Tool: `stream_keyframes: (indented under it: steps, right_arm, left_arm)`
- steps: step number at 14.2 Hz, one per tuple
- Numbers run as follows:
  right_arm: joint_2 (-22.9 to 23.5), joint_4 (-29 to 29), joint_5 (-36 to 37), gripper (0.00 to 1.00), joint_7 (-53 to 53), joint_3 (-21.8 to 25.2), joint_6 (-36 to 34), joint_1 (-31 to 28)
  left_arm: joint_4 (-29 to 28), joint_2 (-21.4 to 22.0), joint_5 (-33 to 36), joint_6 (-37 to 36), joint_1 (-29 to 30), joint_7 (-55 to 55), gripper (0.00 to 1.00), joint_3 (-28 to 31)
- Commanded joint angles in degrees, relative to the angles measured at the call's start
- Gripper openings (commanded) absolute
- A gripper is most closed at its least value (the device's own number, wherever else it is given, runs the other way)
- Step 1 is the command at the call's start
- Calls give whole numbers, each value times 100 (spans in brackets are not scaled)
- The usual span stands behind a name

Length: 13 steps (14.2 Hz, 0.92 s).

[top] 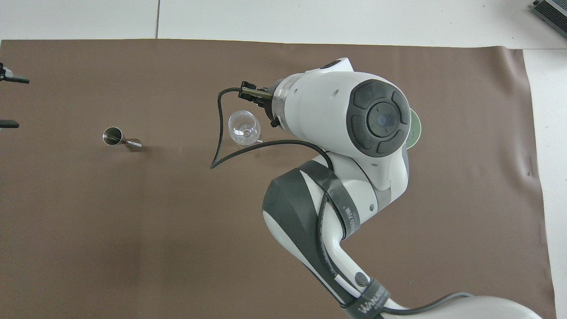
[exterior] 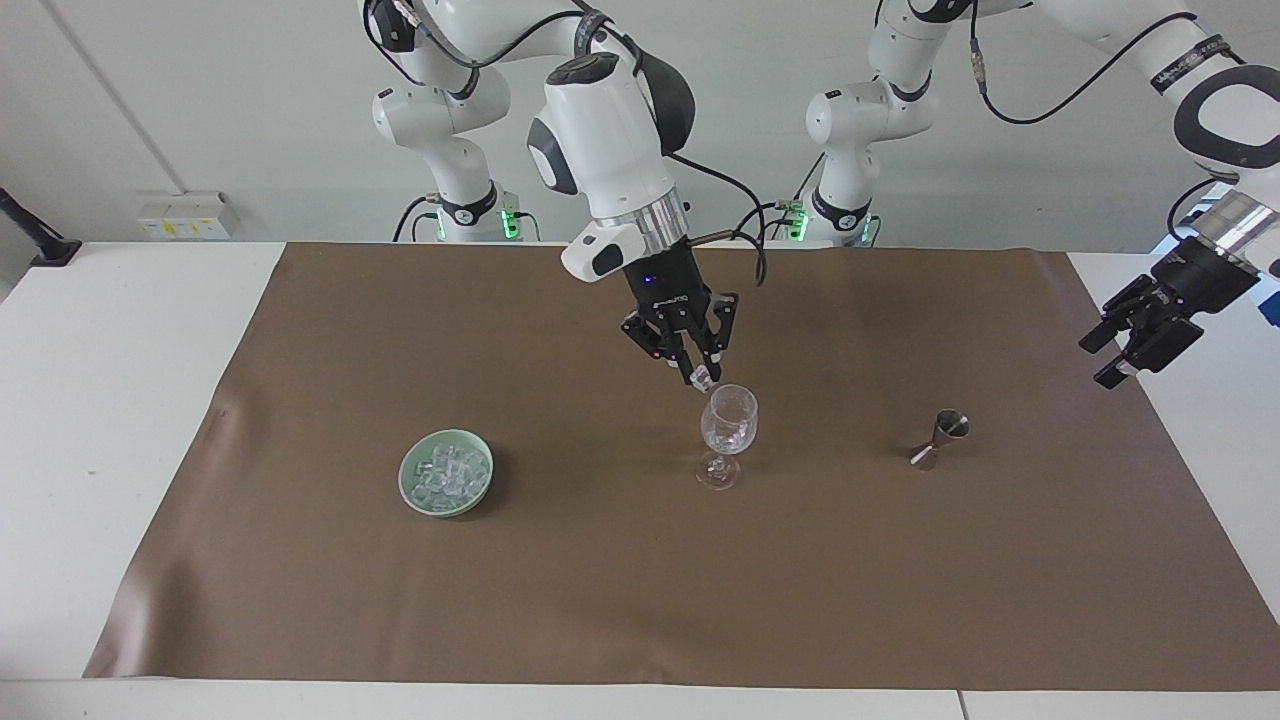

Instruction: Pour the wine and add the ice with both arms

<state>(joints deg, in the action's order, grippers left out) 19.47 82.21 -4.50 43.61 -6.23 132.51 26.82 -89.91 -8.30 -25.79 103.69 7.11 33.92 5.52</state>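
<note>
My right gripper [exterior: 703, 378] is nearing the clear stemmed glass [exterior: 729, 420] [top: 242, 128], shut on one small cube of ice [exterior: 706, 381]. More ice [exterior: 446, 470] lies heaped in a pale green bowl [exterior: 408, 487] toward the right arm's end of the table. In the overhead view the right arm's wrist covers most of the bowl [top: 415, 128]. My left gripper [exterior: 1135, 338] [top: 13, 102] is open and holds nothing, raised over the mat's edge at the left arm's end. Wine is out of view.
A small steel jigger [exterior: 940, 438] [top: 116, 137] stands on the brown mat [exterior: 640, 600] between the glass and the left arm's end. The right arm's black cable [top: 219, 133] loops down beside the glass.
</note>
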Motion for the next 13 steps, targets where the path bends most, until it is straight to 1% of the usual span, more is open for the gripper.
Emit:
stream_keyframes:
  steps: [1,3,5,7,9,11,13]
  right_arm:
    - [179,-223,300,0,-62,-62,55,51]
    - [294,-249,301,0,-71,-142,282,113]
    - [390,-258,310,0,-63,-168,336,130]
    - [513,-240,310,0,-54,-168,555,191]
    - [610,-249,318,0,-45,-168,591,244]
    - [610,-205,362,0,-45,-168,592,253]
    - [593,-188,362,0,-71,-160,592,210]
  left_arm:
    - [26,196,555,-59,-297,-525,100,20]
    - [26,258,933,-129,-517,-711,100,19]
    - [26,328,1215,-191,-632,-1061,100,-42]
    - [26,399,1479,-331,-615,-1491,100,-156]
    - [17,521,1768,-550,-650,-1895,100,-235]
    - [17,618,2120,-779,-676,-2353,100,-279]
    - [17,689,2183,-1060,-615,-2801,100,-454]
